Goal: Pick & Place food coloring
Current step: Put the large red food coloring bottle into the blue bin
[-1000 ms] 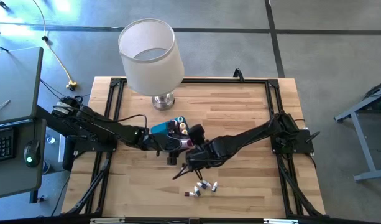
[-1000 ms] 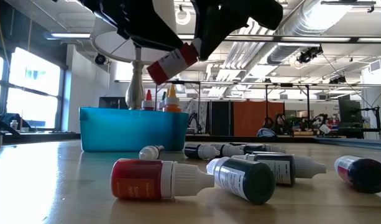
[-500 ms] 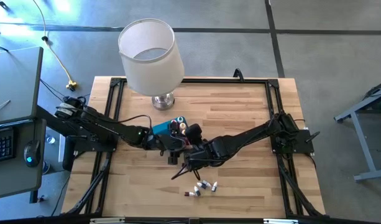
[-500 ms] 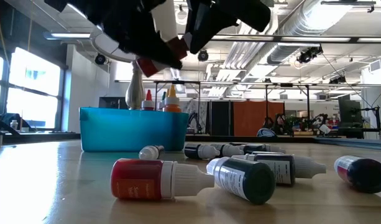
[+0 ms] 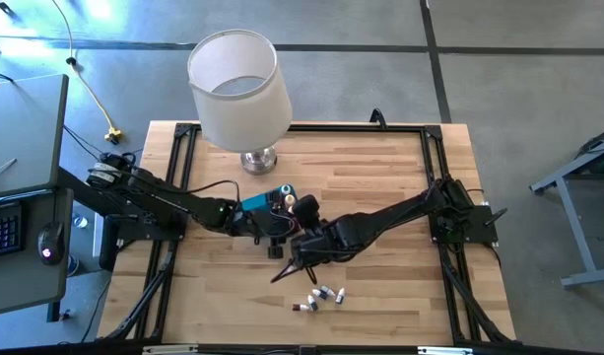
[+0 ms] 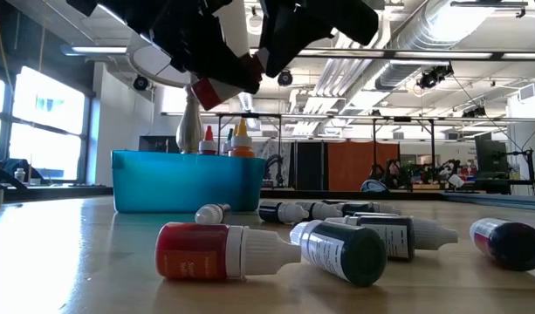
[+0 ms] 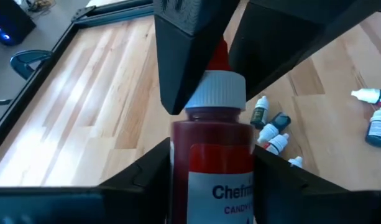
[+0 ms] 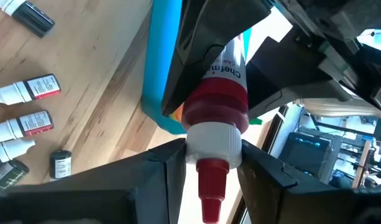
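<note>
A red food coloring bottle (image 6: 216,91) with a white cap collar and red tip hangs in the air just in front of the blue tray (image 6: 188,179), between my two grippers. My right gripper (image 8: 212,149) is shut on its cap end; my left gripper (image 7: 212,168) is shut on its body. In the high view both grippers (image 5: 287,229) meet at the table's middle, beside the tray (image 5: 255,204). Several more bottles stand upright in the tray (image 6: 232,138). Several others lie on their sides on the table (image 5: 317,296), nearer the front edge. My left gripper pinches the bottle's labelled red body (image 7: 178,168) between its two fingers, coming from the table's left and slanting slightly down, along the bottle. The bottle is clear of the table and tilted. My right gripper pinches the white cap collar (image 8: 213,138) between its two fingers, coming from the table's right and slanting down. The red tip (image 8: 210,186) sticks back between the fingers toward the wrist.
A lamp with a white shade (image 5: 237,84) stands at the table's far side behind the tray. Loose bottles, a red one (image 6: 202,251) and a dark green one (image 6: 346,253) nearest, lie close to the front edge. Black rails (image 5: 173,187) run along the table's sides.
My left gripper's fingers have come around the red bottle's body and taken hold of it, hiding part of it in the low view. My right gripper has kept its hold on the cap end, and the bottle has stayed in the air by the tray.
</note>
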Motion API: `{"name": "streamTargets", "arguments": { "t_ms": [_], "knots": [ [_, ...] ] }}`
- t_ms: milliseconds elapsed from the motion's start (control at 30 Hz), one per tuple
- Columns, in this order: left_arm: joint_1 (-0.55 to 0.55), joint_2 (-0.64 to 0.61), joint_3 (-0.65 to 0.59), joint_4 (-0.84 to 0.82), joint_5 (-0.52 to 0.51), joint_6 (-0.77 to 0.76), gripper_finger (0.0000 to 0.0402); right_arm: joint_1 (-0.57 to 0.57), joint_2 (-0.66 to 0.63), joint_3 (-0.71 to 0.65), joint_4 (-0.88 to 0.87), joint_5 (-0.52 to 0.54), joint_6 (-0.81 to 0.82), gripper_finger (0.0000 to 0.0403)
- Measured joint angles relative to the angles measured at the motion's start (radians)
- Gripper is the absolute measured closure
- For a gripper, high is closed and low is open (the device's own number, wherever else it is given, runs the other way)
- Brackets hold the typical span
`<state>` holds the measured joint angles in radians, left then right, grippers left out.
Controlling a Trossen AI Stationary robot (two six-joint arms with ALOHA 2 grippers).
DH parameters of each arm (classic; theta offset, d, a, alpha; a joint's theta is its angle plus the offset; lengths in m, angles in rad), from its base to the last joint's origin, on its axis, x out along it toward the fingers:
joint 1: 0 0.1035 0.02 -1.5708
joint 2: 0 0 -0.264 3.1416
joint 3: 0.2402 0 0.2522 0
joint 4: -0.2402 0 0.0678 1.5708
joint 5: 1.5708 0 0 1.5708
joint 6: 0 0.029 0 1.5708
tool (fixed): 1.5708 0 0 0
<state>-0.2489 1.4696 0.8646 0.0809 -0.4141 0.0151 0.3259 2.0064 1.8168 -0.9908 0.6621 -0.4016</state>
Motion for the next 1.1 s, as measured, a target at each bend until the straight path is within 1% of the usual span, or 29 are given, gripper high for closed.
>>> {"name": "streamTargets", "arguments": {
  "t_ms": [133,300,400,500,733,867,1000,1100],
  "knots": [
    [0.000,0.000,0.000,0.007,0.001,0.003,0.0256,-0.011,0.000,0.000,-0.006,-0.003,0.004,0.0283],
    [0.001,0.000,0.000,0.007,0.000,0.002,0.0258,-0.019,0.000,0.000,-0.017,-0.013,0.023,0.0283],
    [0.000,0.000,0.000,0.007,-0.013,0.002,0.0258,-0.019,0.000,0.000,-0.015,-0.001,0.025,0.0283],
    [0.000,-0.001,0.000,0.007,-0.024,0.002,0.0258,-0.012,0.000,0.000,-0.015,0.029,0.023,0.0278],
    [0.000,-0.004,0.000,0.000,-0.027,-0.029,0.0258,0.022,0.000,0.000,-0.014,0.096,0.027,0.0246],
    [0.000,-0.008,0.000,0.003,-0.036,-0.048,0.0259,0.049,0.000,0.000,-0.024,0.201,0.043,0.0234],
    [0.000,-0.008,0.000,-0.004,-0.060,-0.054,0.0259,0.083,-0.002,0.000,-0.103,0.325,0.145,0.0229],
    [0.000,-0.038,0.000,-0.014,-0.083,-0.053,0.0259,0.109,-0.013,0.000,-0.229,0.348,0.337,0.0230]
  ]
}}
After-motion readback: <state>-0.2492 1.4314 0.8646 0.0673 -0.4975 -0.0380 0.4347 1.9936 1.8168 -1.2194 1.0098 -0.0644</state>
